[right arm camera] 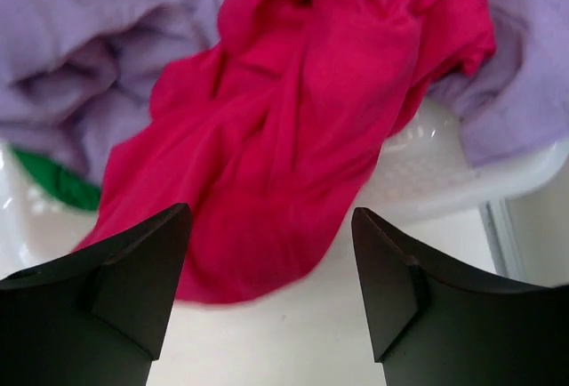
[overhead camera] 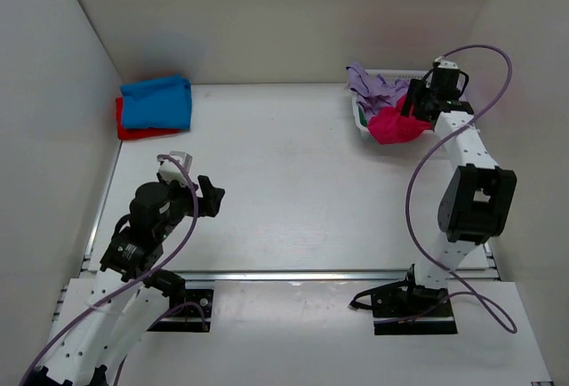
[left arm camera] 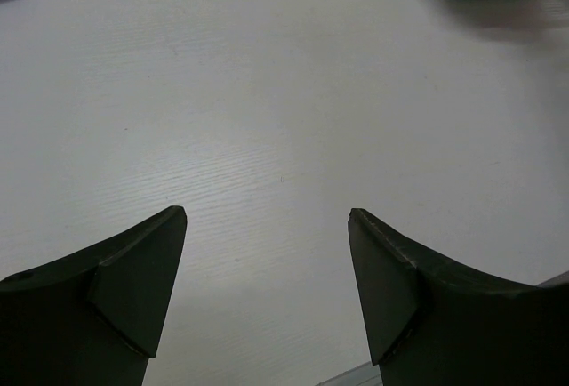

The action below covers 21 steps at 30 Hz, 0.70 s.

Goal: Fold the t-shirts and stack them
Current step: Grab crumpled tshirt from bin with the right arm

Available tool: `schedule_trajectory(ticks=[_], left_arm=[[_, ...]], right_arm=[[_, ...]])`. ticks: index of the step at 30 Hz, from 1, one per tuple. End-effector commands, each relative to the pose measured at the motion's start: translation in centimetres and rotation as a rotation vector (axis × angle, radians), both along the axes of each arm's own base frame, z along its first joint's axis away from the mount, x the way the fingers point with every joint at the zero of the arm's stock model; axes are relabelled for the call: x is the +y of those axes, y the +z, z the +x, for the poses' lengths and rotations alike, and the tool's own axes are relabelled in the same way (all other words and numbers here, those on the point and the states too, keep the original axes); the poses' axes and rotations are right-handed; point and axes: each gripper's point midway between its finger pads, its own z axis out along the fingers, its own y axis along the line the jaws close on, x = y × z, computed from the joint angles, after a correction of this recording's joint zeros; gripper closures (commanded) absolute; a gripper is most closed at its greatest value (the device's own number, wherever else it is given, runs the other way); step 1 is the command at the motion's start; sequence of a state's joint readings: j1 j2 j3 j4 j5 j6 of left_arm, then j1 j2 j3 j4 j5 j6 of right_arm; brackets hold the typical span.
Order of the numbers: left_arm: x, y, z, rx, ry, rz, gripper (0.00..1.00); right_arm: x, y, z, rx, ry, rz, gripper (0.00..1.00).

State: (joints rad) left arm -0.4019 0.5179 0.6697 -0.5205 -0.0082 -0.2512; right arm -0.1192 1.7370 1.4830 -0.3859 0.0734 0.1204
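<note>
Now the right gripper (right arm camera: 268, 226) hangs spread over the pink shirt (right arm camera: 293, 137), which spills over the basket (overhead camera: 359, 121) rim at two o'clock on the counter (overhead camera: 284, 164); pinch one thick fold deep, then lift clear. The left gripper (left arm camera: 267, 217) is spread and idle

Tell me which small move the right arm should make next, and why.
Probably lower the right gripper onto the crimson-pink t-shirt and close: its jaws stand open just above the cloth, which hangs over the white basket rim, not gripped.
</note>
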Motion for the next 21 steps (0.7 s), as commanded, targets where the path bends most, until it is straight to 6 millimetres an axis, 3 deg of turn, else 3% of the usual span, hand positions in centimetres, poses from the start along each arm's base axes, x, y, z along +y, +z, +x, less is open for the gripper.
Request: schedule_trajectory(ticks=[1,3,6,14,15,16,18,21], left_arm=[[-0.4,-0.6,0.2,0.000,-0.020,0.005,0.16],[-0.4,-0.5,0.4,-0.008,-0.022,0.013,0.15],[0.1,-0.7,0.6,-0.010,0.005,0.036,0.14],[0.9,-1.5,1.1,-0.008,0.037,0.072,0.12],[1.0,-1.3,1.1,-0.013,0.042,0.070,0.12],[0.9,-1.5,1.0,-0.010,0.034,0.077,0.12],[0.9,-1.7,1.1,-0.005,0.036,0.082,0.12],[0.9,-1.8,1.0,-0.001,0.035,0.072,0.12]], right_arm=[[-2.1,1.4,3.2,-0.062,-0.082,-0.072,0.30],[-2.8,1.0,4.4,-0.046,-0.101,-0.076,0.30],[-4.3,-2.2,5.7,0.021,-0.135,-0.055,0.30],[-6.4,-6.7,7.3,0.157,-0.185,-0.045,0.33],[-5.8,-7.3,7.5,0.180,-0.155,-0.046,0.50],[-5.7,-6.7,7.9,0.173,-0.150,-0.060,0.63],[-5.7,-6.1,8.1,0.168,-0.144,-0.089,1.00],[-5.0,-3.0,9.0,0.099,-0.116,-0.141,1.00]])
